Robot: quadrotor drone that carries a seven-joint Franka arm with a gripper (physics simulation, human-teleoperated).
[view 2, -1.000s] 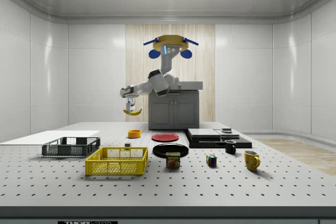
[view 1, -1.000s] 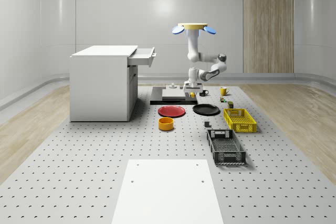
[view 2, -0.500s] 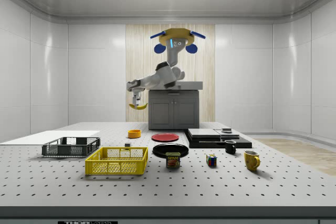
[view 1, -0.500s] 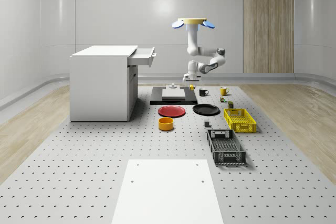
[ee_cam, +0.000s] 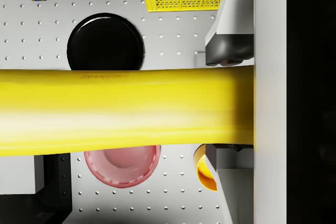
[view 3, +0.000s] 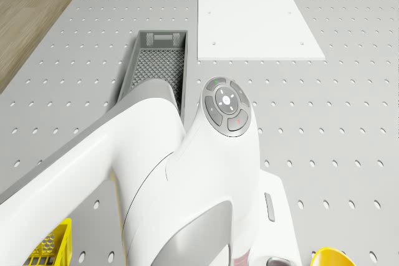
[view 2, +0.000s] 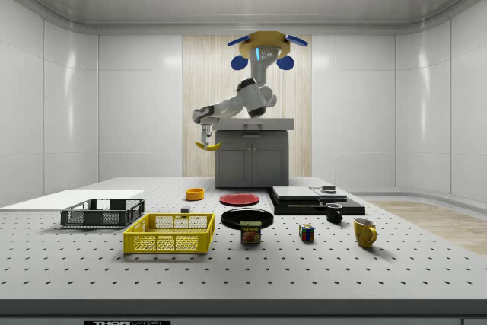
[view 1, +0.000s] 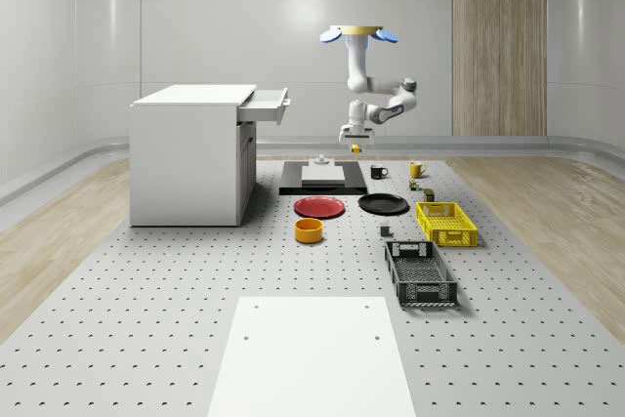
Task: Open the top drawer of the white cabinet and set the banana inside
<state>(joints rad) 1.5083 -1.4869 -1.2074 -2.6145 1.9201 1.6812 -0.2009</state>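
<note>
The yellow banana (ee_cam: 126, 111) lies across the wrist view, clamped between the two fingers (ee_cam: 231, 45) of my gripper (ee_cam: 231, 108). In the whole-scene view the gripper (view 1: 353, 142) hangs shut on the banana (view 1: 356, 148), high above the black slab (view 1: 337, 187). It is right of the white cabinet (view 1: 190, 153) and lower than its top drawer (view 1: 266, 104), which stands pulled open. The drone (view 1: 358, 34) hovers above the far part of the table, right of the cabinet. From the side, the banana (view 2: 207, 145) hangs under the gripper (view 2: 204, 138), at the height of the cabinet (view 2: 253, 154).
Below lie a red plate (view 1: 319, 207), a black plate (view 1: 383, 204), an orange bowl (view 1: 309, 230), a yellow crate (view 1: 445, 223) and a black crate (view 1: 420, 273). A white sheet (view 1: 312, 354) covers the table's front. Mugs (view 2: 364, 232), a can and a puzzle cube stand near the slab.
The drone has climbed and shifted toward the cabinet, to the side view's right. The gripper has carried the banana higher above the table, still shut on it.
</note>
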